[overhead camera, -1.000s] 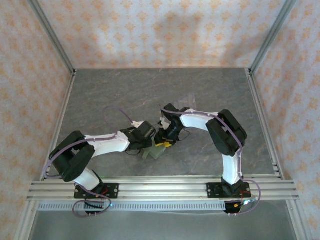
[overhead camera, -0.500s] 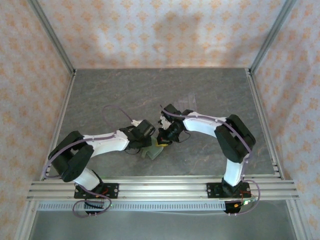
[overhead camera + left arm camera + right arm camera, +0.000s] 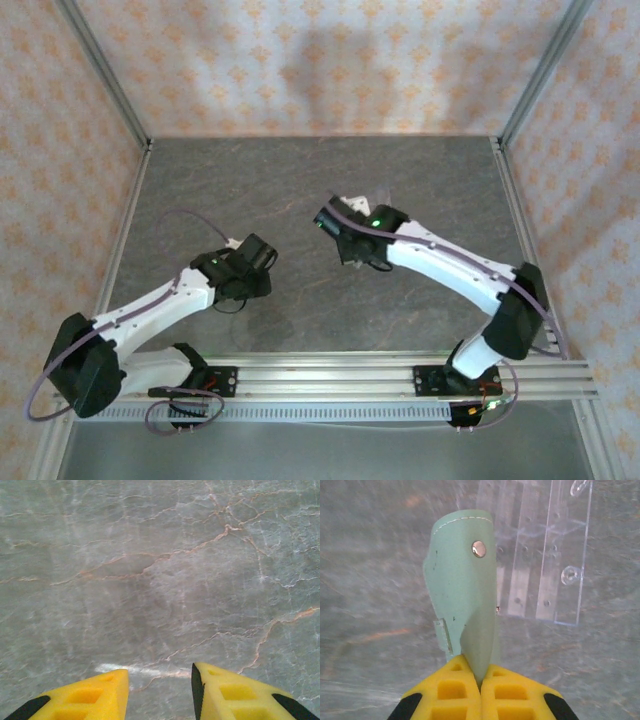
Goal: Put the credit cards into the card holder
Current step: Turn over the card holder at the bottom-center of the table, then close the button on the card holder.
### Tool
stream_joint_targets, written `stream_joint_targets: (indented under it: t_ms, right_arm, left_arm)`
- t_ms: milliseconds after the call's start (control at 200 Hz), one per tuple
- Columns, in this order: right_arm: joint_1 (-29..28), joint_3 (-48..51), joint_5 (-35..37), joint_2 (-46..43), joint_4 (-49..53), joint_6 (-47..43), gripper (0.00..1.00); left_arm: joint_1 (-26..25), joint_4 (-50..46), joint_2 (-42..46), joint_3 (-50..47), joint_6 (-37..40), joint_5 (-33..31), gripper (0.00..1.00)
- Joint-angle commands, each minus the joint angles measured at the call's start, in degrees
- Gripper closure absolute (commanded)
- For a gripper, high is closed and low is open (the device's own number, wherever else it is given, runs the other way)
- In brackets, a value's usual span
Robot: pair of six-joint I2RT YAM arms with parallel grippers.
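Observation:
The sage-green card holder hangs from my right gripper, which is shut on its lower edge. Its snap stud faces the right wrist camera and a flap curls toward the fingers. From above, my right gripper sits just right of the table's middle. My left gripper is left of centre, well apart from the right one. Its yellow fingers stand open over bare stone, and the left gripper holds nothing. The credit cards are out of view.
A clear ridged acrylic tray lies flat on the table just beyond the card holder, and from above the tray is behind my right gripper. The grey marbled tabletop is fenced by patterned walls and aluminium rails.
My right gripper has shut on the card holder and carried it from front centre back toward the acrylic tray. The left arm has swung away to the left and its gripper has opened.

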State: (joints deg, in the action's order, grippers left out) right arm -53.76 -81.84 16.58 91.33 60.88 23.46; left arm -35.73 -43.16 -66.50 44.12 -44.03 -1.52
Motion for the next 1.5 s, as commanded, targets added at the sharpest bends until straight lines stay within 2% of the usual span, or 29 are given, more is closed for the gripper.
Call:
stream_joint_targets:
  t_ms: [0,150,240,300,500,651,736,821,1011,1116,1321,1496]
  right_arm:
    - [-4.91,-0.57,10.91,5.84,6.88,5.63,1.0]
    - [-10.6,-2.28,11.82,13.38,6.43,11.39,1.0]
    - [-12.8,-3.23,8.53,17.24,3.41,13.16,0.99]
    - [-14.07,-3.68,5.92,18.56,0.3,13.27,0.85]
    - [-14.71,-2.58,-6.02,18.17,-10.48,10.18,0.55]
    - [-14.27,-0.46,-13.94,13.05,-15.51,7.64,0.46]
    - [-12.13,1.52,-16.4,9.26,-16.03,7.28,0.46]
    - [-7.93,6.11,-19.48,5.21,-17.84,7.57,0.51]
    - [-0.84,13.54,-20.46,2.26,-17.25,6.25,0.54]
    - [1.95,16.92,-23.78,0.99,-20.2,5.89,0.54]
    - [4.71,20.37,-31.53,0.93,-25.31,5.77,0.58]
    - [5.59,21.8,-33.67,1.33,-27.19,5.89,0.65]
  left_arm:
    - [1.12,-8.74,2.75,2.09,-2.04,-5.36,0.61]
    - [3.2,-12.84,5.4,3.84,-3.16,-7.32,0.6]
    - [4.36,-13.92,7.17,4.18,-3.75,-7.31,0.59]
    - [5.08,-14.77,8.06,4.46,-4.08,-7.42,0.59]
    - [6.89,-15.29,10.15,4.1,-4.42,-6.44,0.59]
    - [7.08,-12.52,9.41,4.3,-1.97,-2.17,0.6]
    - [7.01,-9.75,7.32,5.51,1.29,1.61,0.62]
    - [5.56,-7.13,4.64,7.9,4.39,4.42,0.63]
    - [-4.8,-2.97,-7.54,15.78,7.23,7.25,0.65]
    - [-7.62,-0.3,-14.01,18.22,6.88,8.54,0.68]
    - [-10.37,3.83,-22.35,18.57,7.34,11.18,0.7]
    - [-12.32,5.04,-26.34,16.96,7.86,10.86,0.71]
